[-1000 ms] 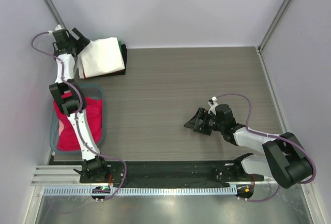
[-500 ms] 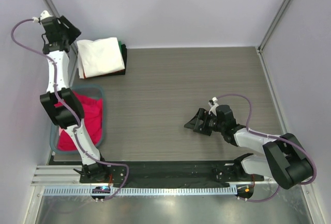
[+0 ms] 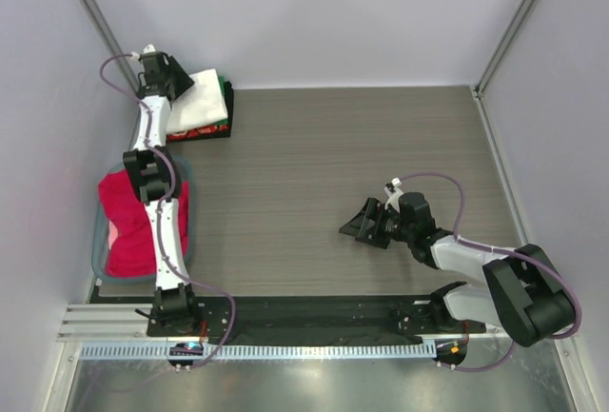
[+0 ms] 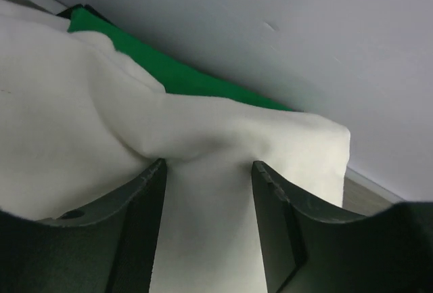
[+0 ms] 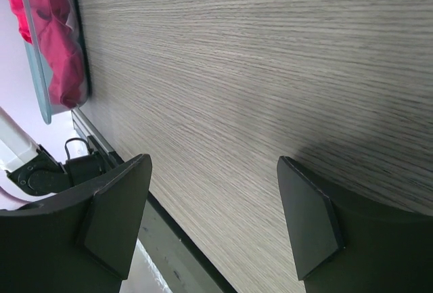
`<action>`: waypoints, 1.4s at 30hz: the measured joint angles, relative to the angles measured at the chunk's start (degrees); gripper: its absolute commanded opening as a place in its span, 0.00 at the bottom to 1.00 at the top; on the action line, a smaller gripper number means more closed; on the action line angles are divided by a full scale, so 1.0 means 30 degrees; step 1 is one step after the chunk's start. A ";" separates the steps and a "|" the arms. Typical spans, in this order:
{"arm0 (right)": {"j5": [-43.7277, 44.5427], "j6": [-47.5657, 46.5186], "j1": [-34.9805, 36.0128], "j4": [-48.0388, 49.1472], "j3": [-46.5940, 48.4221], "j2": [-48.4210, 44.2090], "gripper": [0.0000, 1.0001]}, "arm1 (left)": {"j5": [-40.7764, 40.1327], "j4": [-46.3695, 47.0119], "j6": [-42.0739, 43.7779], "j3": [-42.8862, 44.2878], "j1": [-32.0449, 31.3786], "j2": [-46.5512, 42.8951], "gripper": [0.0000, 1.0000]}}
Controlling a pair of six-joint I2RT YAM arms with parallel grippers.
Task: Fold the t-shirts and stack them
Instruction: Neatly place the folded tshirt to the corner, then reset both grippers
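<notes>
Left wrist shows creased white t-shirt [image 4: 81, 137] atop green t-shirt [image 4: 196, 80].

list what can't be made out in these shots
- Stack under the white folded cloth t-shirt: top view, covered; only green, red and black edges peek out.
- Red crumpled shirt in the grey-blue plastic tub: left arm crosses it in top view.
- Left pincer: wrist view, unclear if it grips the white shirt.
</notes>
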 measured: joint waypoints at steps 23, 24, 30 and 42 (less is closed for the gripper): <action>-0.0481 0.0255 -0.0401 0.0889 -0.0306 0.0452 0.81 | -0.4532 0.4728 0.1362 -0.7533 -0.2696 -1.0222 1.00; -0.0481 0.0255 -0.0393 0.0874 -0.0335 0.0401 0.81 | -0.4692 0.4517 0.1202 -0.8327 -0.2696 -1.1723 1.00; -0.0459 0.0255 -0.0401 0.0860 -0.0423 0.0095 0.81 | -0.5319 0.2827 0.0350 -1.4120 -0.2484 -1.9489 1.00; -0.0423 0.0255 -0.0401 0.0860 -0.0619 -0.0459 0.81 | -0.4801 -0.4728 -0.0029 -2.6542 -0.2441 -2.7489 1.00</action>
